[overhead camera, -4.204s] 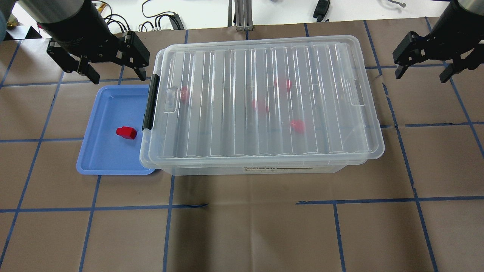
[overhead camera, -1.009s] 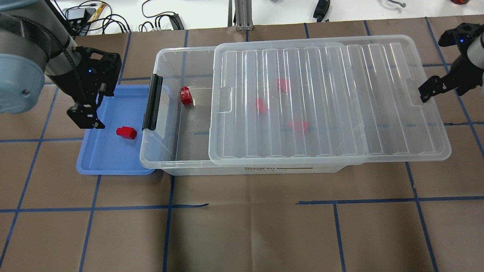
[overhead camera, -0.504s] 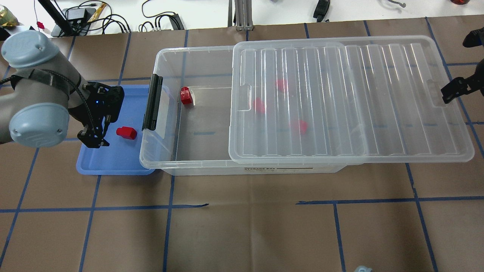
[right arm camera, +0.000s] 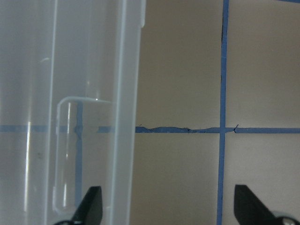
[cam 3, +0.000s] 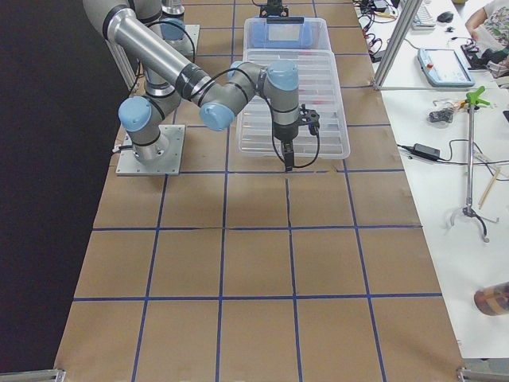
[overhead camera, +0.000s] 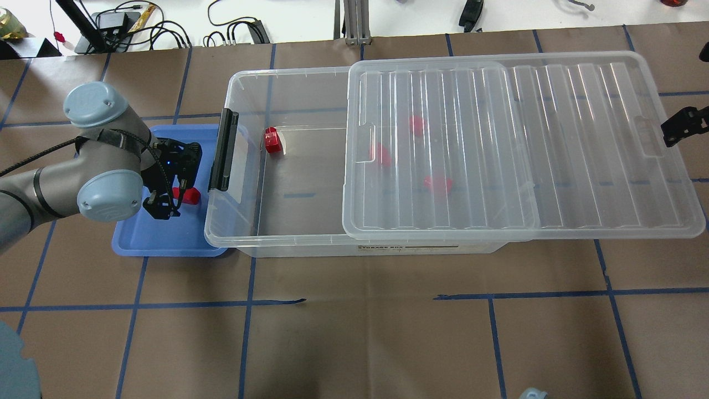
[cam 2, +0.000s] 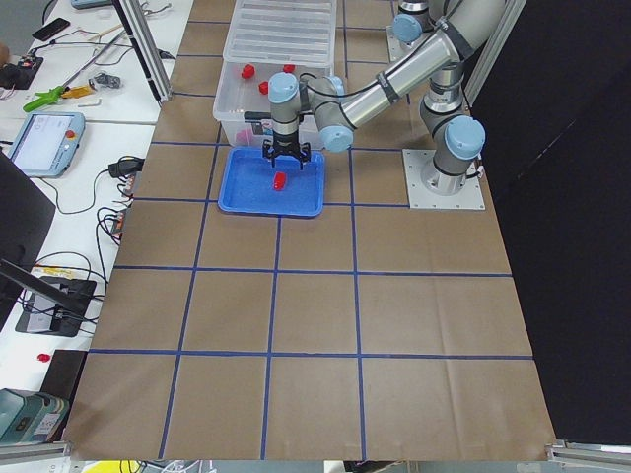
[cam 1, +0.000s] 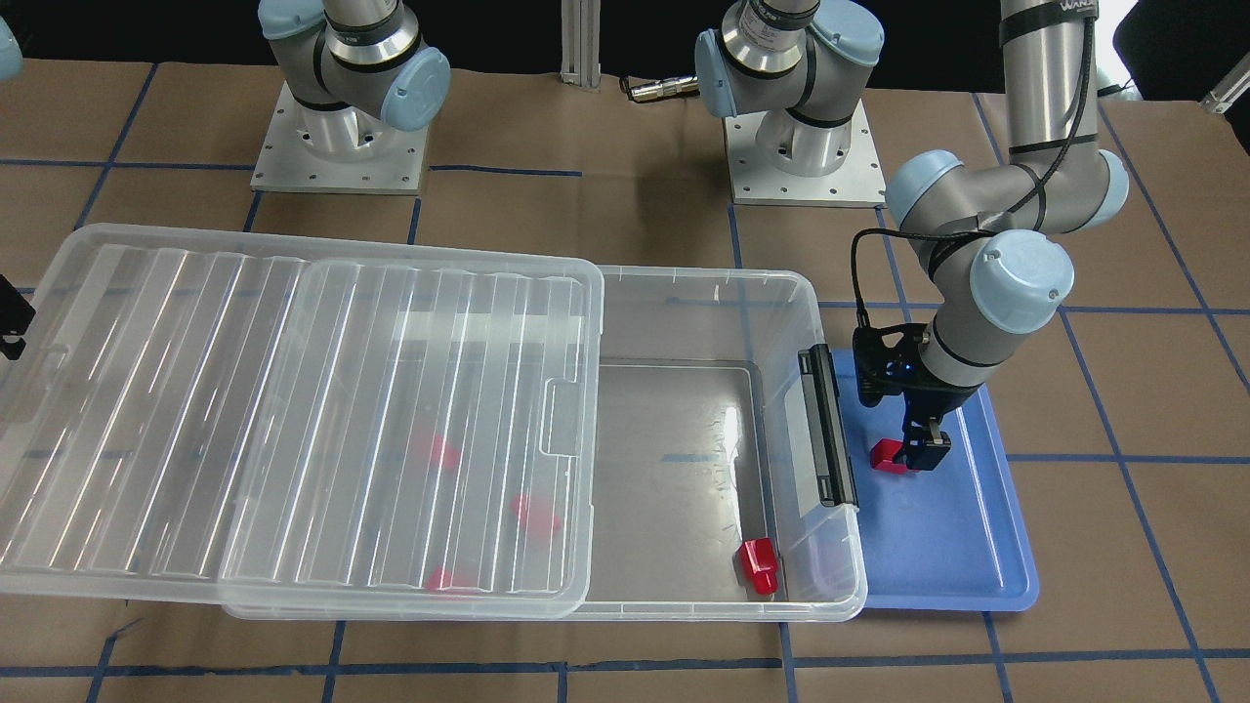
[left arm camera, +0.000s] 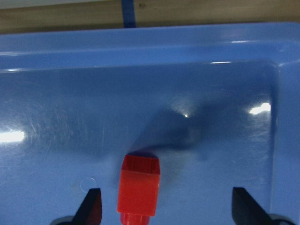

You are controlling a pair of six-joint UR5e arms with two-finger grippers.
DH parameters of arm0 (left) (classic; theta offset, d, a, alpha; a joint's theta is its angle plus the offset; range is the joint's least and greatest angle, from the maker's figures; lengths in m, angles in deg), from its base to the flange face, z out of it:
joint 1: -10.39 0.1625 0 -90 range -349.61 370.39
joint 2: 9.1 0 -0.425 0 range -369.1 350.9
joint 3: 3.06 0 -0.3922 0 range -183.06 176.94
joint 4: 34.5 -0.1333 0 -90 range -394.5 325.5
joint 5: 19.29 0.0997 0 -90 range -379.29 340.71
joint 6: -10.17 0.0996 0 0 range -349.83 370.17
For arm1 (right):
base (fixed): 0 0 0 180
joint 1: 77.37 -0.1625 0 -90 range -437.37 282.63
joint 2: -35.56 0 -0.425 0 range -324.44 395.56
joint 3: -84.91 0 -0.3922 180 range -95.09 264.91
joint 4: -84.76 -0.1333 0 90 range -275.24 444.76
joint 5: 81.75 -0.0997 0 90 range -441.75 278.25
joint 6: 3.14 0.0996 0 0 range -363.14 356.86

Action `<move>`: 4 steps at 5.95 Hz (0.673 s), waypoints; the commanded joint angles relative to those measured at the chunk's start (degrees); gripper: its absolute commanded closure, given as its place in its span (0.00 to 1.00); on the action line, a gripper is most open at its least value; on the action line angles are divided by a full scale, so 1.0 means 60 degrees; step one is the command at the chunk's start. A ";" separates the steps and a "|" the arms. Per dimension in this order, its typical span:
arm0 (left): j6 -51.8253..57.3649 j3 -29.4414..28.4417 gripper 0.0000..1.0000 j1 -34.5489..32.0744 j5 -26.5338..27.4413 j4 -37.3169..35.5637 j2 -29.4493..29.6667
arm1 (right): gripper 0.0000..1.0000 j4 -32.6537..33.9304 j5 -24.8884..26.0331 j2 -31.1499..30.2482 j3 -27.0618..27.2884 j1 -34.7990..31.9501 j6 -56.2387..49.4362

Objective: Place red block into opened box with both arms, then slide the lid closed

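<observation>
A red block (left arm camera: 138, 185) lies on a blue tray (left arm camera: 140, 84), between two spread black fingers (left arm camera: 92, 207), touching neither.

Glossy red block (left arm camera: 138, 190) (blue tray (left arm camera: 70, 108))

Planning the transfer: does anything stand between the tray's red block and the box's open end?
Only the box wall carrying the black latch bar separates the red block from the opening; the lid leaves that end uncovered.
</observation>
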 commanded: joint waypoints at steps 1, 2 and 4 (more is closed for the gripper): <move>0.0002 -0.0032 0.03 0.0001 -0.0021 -0.0446 0.0458 | 0.00 -0.1544 -0.0083 -0.0642 -0.0685 -0.0755 0.1408; 0.0002 -0.0032 0.09 0.0001 -0.0035 -0.0506 0.0561 | 0.00 -0.3122 -0.0097 -0.0790 -0.1604 -0.1413 0.2474; 0.0265 -0.0047 0.82 0.0016 0.0008 -0.0900 0.0766 | 0.00 -0.5690 -0.0504 -0.0705 -0.3422 -0.3197 0.4903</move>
